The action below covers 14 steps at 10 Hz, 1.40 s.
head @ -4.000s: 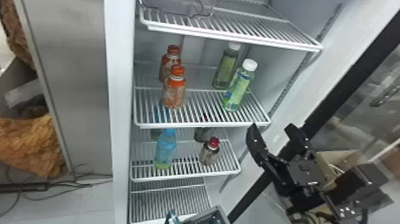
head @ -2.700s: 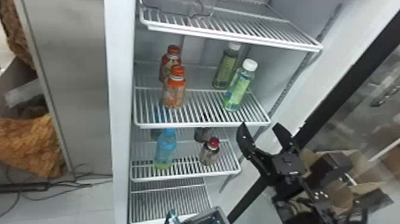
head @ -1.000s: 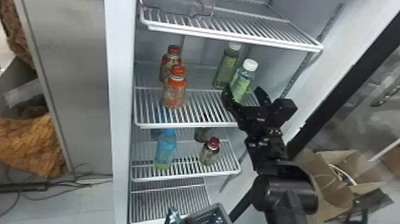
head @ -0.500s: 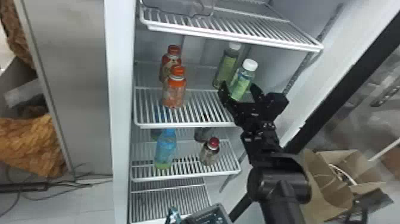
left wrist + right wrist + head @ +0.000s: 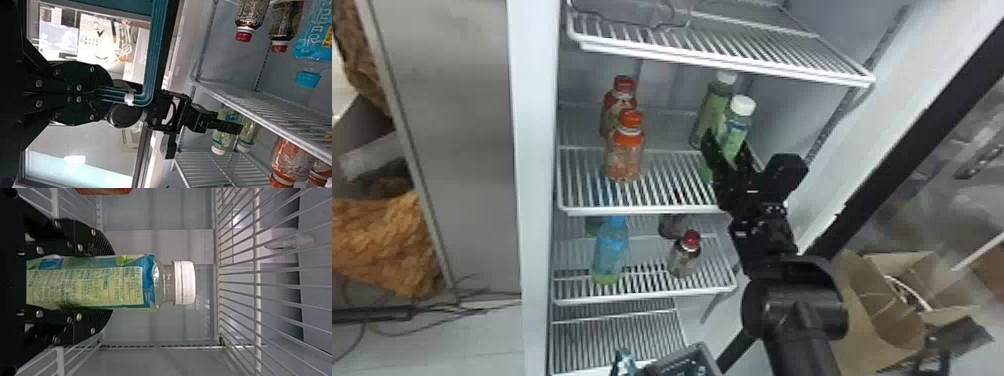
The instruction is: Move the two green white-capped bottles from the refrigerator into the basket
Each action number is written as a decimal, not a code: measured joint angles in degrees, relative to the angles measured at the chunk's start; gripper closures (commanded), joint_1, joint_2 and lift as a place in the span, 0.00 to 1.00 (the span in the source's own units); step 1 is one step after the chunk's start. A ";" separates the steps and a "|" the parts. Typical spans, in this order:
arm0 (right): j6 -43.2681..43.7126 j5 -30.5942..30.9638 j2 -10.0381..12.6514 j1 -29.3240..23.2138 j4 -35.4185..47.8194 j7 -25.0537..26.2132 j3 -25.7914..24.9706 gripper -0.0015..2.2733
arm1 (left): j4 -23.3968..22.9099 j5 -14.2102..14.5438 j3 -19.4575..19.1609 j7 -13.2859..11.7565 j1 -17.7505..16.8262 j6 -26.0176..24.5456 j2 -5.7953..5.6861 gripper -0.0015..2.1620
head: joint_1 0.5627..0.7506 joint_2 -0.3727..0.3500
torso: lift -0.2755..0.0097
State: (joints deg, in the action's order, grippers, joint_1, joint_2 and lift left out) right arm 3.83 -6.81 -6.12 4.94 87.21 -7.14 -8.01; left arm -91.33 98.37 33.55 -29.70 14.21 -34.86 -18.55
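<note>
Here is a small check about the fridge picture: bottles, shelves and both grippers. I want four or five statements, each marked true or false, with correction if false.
1. The right gripper has the front green white-capped bottle between its fingers. True.
2. The left gripper holds a red-capped bottle. False: the left gripper holds nothing.
3. The rear green white-capped bottle is on the orange-capped bottle's shelf. True.
4. The blue-capped bottle is above them. False: the blue-capped bottle is one shelf lower.
</note>
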 measured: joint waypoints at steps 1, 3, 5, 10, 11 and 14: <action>0.36 0.06 0.05 -0.59 0.69 0.70 0.00 0.47 | 0.00 0.00 -0.04 -0.01 0.09 0.00 0.00 0.56 | 0.70 0.03 | 0.95; 1.68 0.23 0.11 -1.86 2.47 0.92 0.01 0.47 | 0.00 -0.11 -0.09 -0.02 0.15 0.00 0.02 0.56 | 0.70 0.03 | 0.95; 2.15 -0.50 0.10 -4.63 6.72 0.82 -0.26 0.47 | 0.00 -0.11 -0.20 -0.06 0.26 -0.01 0.09 0.56 | 0.70 0.03 | 0.95; -4.44 -5.74 -0.38 -17.86 24.57 -0.41 -0.78 0.47 | 0.00 -0.24 -0.42 -0.10 0.39 0.13 0.18 0.56 | 0.70 0.03 | 0.95; -5.58 -6.83 -0.38 -20.35 27.84 -0.64 -1.02 0.47 | 0.00 -0.24 -0.42 -0.10 0.41 0.13 0.18 0.56 | 0.70 0.03 | 0.95; -12.28 -10.31 -0.29 -30.15 40.77 -2.10 -1.80 0.47 | 0.00 -0.32 -0.56 -0.09 0.44 0.12 0.26 0.56 | 0.70 0.03 | 0.95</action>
State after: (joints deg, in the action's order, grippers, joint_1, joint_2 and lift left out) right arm -8.45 -17.13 -6.41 -25.21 127.98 -9.24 -9.81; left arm -91.33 98.05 32.99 -29.79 14.66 -34.74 -18.29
